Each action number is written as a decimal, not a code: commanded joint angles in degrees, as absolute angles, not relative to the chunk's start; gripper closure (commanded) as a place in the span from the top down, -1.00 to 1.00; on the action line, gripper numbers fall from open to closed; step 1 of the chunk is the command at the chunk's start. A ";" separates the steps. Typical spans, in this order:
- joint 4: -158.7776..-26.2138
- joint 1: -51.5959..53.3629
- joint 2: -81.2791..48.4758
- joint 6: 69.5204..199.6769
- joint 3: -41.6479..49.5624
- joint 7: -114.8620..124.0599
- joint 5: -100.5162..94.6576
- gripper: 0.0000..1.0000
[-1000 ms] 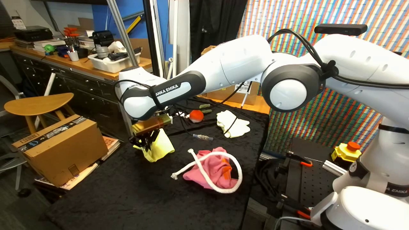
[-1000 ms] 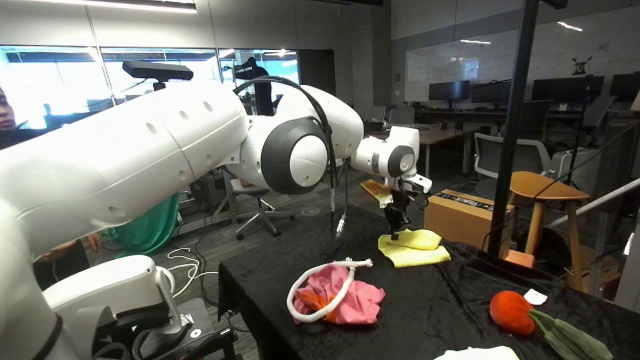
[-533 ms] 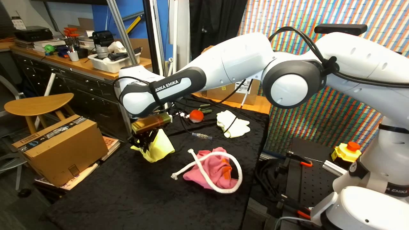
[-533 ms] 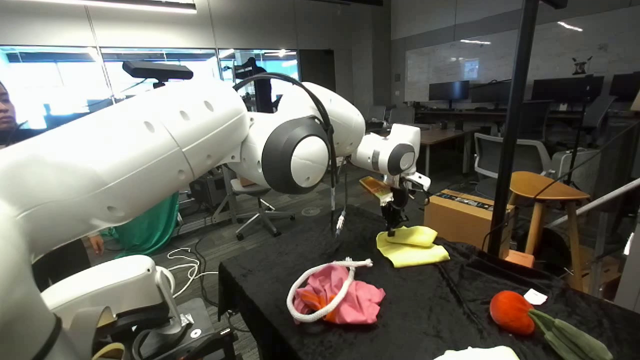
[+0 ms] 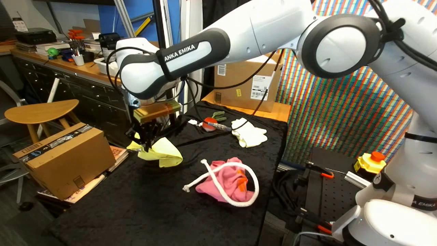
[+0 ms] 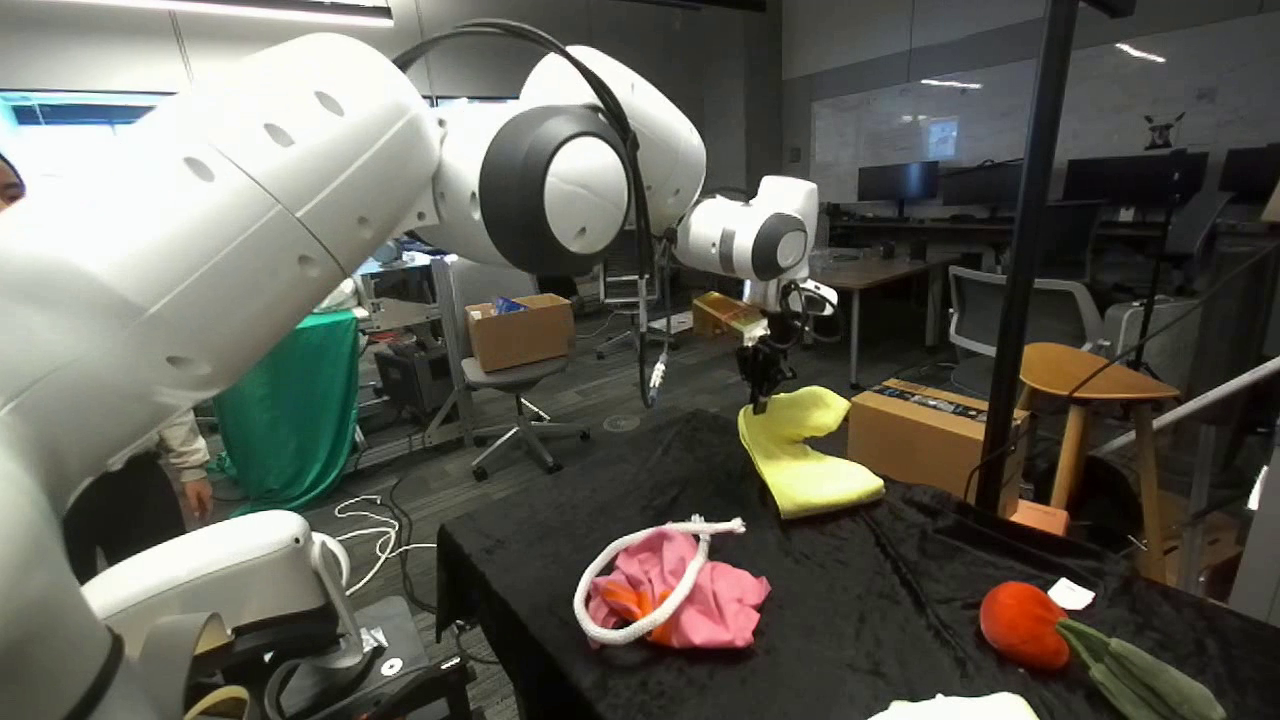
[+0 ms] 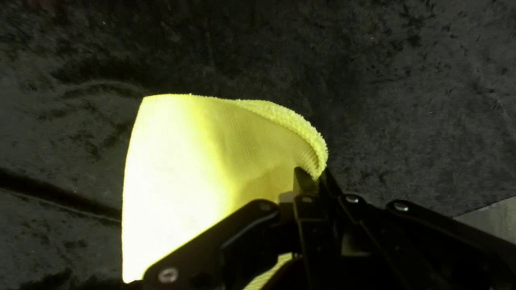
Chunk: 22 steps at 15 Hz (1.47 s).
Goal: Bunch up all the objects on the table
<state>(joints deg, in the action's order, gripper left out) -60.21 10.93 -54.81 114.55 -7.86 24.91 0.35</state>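
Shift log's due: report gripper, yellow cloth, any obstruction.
Gripper shut on yellow cloth. Held part raised above black-draped table, contact below unclear. White rope lying over pink cloth, possible snag.

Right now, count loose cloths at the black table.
3: yellow cloth in the claw; pink cloth under the white rope; white cloth near the red-orange item. The orange patch amid the pink may be another, partly hidden.

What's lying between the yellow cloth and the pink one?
Two loose ends of the white rope, poking past the pink cloth toward the yellow cloth, then black-draped table; an exterior view shows this.
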 commanded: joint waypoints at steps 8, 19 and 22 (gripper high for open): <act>-91.38 8.97 -29.38 122.42 -7.24 19.74 7.37 -0.91; -122.54 5.81 -2.78 127.61 -6.61 12.17 11.32 -0.92; -131.85 5.25 5.53 126.16 -5.93 9.86 11.39 -0.92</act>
<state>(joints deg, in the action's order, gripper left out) -120.66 5.86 -4.82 125.30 -6.52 13.29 9.69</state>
